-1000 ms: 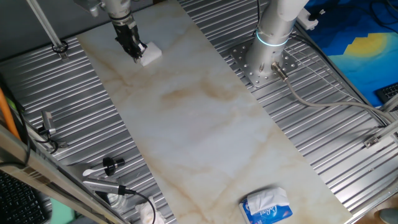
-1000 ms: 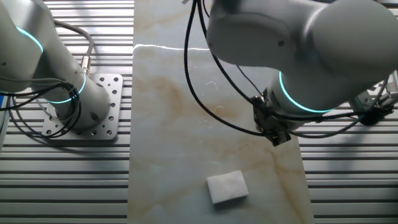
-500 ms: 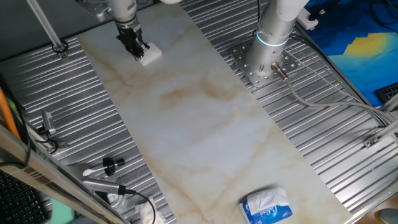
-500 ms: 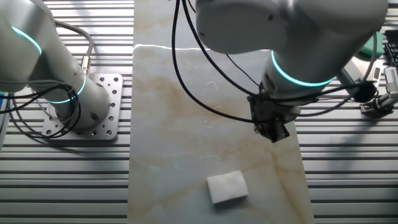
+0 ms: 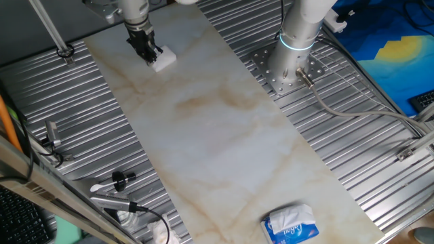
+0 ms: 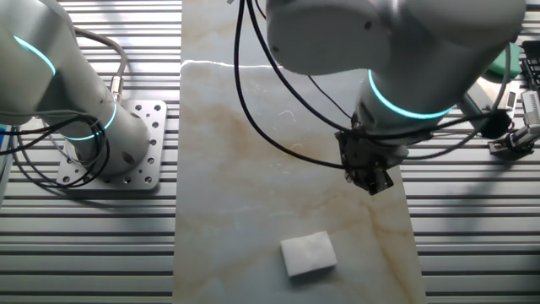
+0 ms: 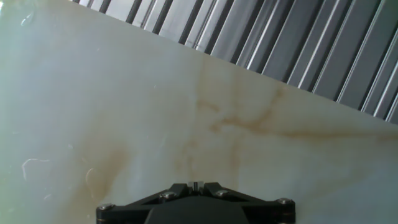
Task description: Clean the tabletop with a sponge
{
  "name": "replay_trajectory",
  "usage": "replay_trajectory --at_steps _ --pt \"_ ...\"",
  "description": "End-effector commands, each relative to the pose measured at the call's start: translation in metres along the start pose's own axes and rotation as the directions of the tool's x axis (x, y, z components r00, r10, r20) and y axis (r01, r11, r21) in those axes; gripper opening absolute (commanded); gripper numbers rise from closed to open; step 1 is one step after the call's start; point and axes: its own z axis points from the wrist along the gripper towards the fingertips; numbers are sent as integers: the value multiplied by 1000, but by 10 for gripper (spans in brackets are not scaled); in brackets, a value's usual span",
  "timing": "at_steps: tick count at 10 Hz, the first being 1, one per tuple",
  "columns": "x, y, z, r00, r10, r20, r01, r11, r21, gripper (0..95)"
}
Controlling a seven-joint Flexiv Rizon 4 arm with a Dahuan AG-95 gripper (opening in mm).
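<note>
Small white rectangular foam sponge (image 6: 308, 253) lying flat on long off-white marble-look tabletop (image 6: 245, 152), not held. Black two-finger gripper (image 6: 369, 176) just beyond sponge, offset toward ribbed grey metal surface (image 6: 472, 219), apparently above slab. Finger state: closed; no sponge in hand view. Sponge long axis running roughly across slab. Foam soft-looking, fine-textured; slab smooth, glossy, tan-brown veins. Farther from sponge: silver arm base (image 5: 288, 64). Farthest from sponge in one fixed view: blue-and-white tissue pack (image 5: 291, 226).
</note>
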Motion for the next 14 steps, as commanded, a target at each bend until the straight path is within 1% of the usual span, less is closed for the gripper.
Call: replay_trajectory --at_steps 1,3,4,6,8,9,10,11,12,13,14 --pt "1 0 0 1000 9 4 -9 1000 -1 0" --pt "1 0 0 1000 16 6 -16 1000 -1 0" --pt "1 0 0 1000 15 2 -15 1000 1 0" --pt "1 0 0 1000 1 3 -1 1000 3 0" --pt "1 0 0 1000 -20 -9 20 1000 17 0" --pt "1 0 0 999 -27 -18 28 999 32 0" --pt "1 0 0 1000 -21 -18 21 999 34 0" --pt "1 0 0 999 9 -34 -7 998 58 0" --pt "1 0 0 995 80 -65 -73 992 100 0" --pt "1 0 0 991 120 -59 -113 988 102 0" --pt "1 0 0 989 139 -49 -133 986 99 0"
